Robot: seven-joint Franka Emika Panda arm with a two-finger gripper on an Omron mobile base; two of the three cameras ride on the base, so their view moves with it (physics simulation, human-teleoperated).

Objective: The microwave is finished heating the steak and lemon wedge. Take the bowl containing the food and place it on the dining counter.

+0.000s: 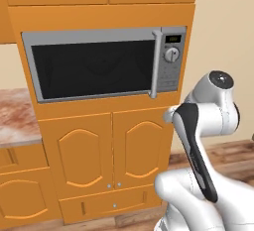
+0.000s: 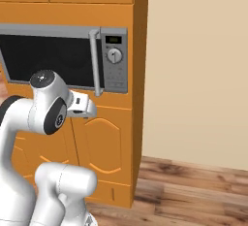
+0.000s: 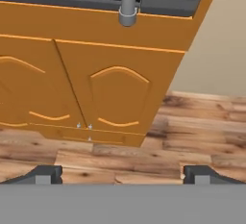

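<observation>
The microwave (image 1: pixel 101 66) sits built into the orange cabinet column (image 1: pixel 114 150) with its black glass door closed, its long grey bar handle (image 1: pixel 156 64) upright just left of the side panel with the round dial (image 1: pixel 171 54) and display; nothing inside can be made out through the dark glass. The end effector (image 3: pixel 122 174) hangs below the microwave in front of the lower cabinet doors (image 3: pixel 96 93), aimed at them and the wooden floor (image 3: pixel 202 127), its fingertips (image 3: pixel 45 174) spread wide and holding nothing. A marble worktop (image 1: pixel 15 118) lies to the left of the column.
</observation>
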